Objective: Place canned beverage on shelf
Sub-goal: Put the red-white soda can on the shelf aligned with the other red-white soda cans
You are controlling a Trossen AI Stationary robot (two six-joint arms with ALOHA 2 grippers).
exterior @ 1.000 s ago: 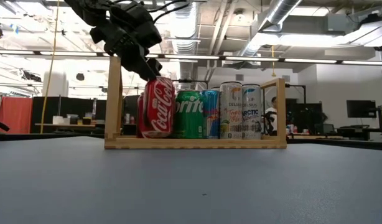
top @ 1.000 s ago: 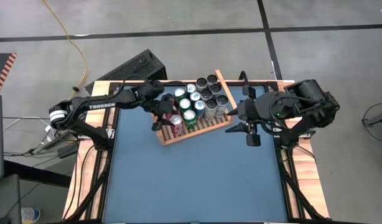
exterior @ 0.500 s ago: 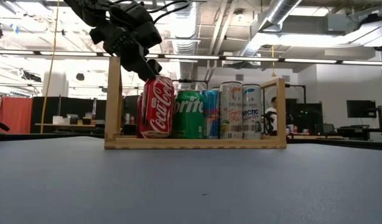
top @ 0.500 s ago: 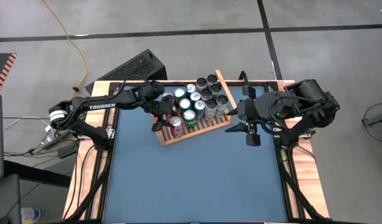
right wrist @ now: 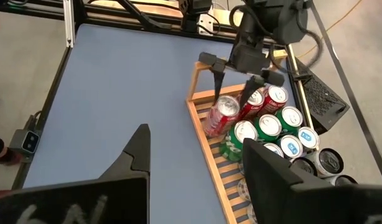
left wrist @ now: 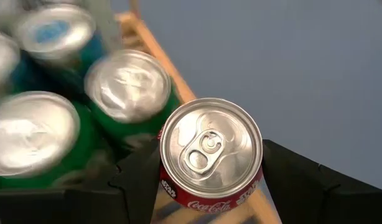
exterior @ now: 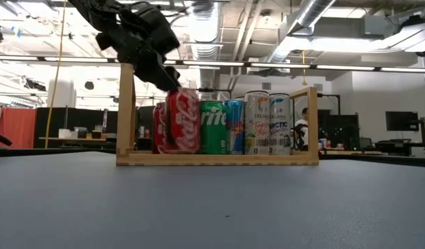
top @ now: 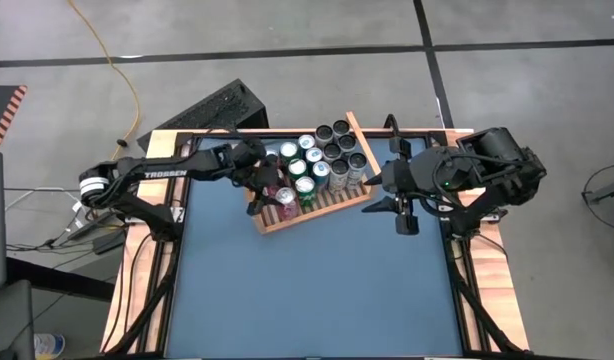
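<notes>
A red Coca-Cola can (exterior: 183,121) stands roughly upright at the near left corner of the wooden shelf (exterior: 219,158), right beside a green can (exterior: 212,126), with my left gripper (exterior: 169,77) shut on it. In the left wrist view the can's top (left wrist: 209,146) shows between the two fingers. The shelf (top: 322,208) lies at the table's far middle and holds several more cans (top: 322,158) standing on their bases. My right gripper (top: 392,212) hangs open and empty above the table, to the right of the shelf. My left gripper pinches the red can's upper side wall (left wrist: 172,190) between its two fingers (right wrist: 216,79), one on each side just below the rim. The fingers slant down from the far left. The shelf's front board hides the can's bottom, so I cannot tell whether it rests on the slats.
A second red can (right wrist: 258,98) stands just behind the held one. The blue table top (top: 317,290) stretches free in front of the shelf. A black box (top: 212,108) lies beyond the table's far left corner.
My left gripper has sunk a little and carried the red can toward the green can. The can, which leaned over before, now stands upright close against the green can.
</notes>
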